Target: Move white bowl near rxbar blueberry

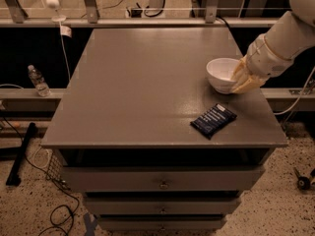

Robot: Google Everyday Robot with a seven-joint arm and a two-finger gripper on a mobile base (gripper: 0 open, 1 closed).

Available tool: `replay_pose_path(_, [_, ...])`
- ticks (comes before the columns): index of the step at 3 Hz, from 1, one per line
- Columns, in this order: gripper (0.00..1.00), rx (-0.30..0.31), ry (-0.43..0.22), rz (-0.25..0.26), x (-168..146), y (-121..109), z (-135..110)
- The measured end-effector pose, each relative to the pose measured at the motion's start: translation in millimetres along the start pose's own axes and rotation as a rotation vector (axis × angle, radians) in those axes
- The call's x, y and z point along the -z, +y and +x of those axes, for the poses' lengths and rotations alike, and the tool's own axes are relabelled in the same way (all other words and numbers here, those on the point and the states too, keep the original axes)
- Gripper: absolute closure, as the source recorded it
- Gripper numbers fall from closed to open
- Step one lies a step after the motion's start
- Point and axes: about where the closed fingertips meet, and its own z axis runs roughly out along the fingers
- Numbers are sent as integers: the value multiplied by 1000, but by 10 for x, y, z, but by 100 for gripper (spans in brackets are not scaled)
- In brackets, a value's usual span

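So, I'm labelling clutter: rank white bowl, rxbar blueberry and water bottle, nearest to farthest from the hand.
The hand is at the right edge of the table.
1. white bowl: in its grip, just left.
2. rxbar blueberry: on the table, toward the front.
3. water bottle: far left, beyond the table.

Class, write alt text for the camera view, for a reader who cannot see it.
The gripper holds the white bowl by its right rim near the grey table's right edge. The rxbar blueberry lies flat nearer the camera, not touching the bowl.

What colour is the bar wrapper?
The wrapper: dark navy, white text, camera view. The gripper grips the white bowl's right rim.
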Motion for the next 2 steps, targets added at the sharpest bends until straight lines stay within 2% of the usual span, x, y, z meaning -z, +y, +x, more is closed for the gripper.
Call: replay_pose_path(2, [100,9,-32,-41,24,250,-150])
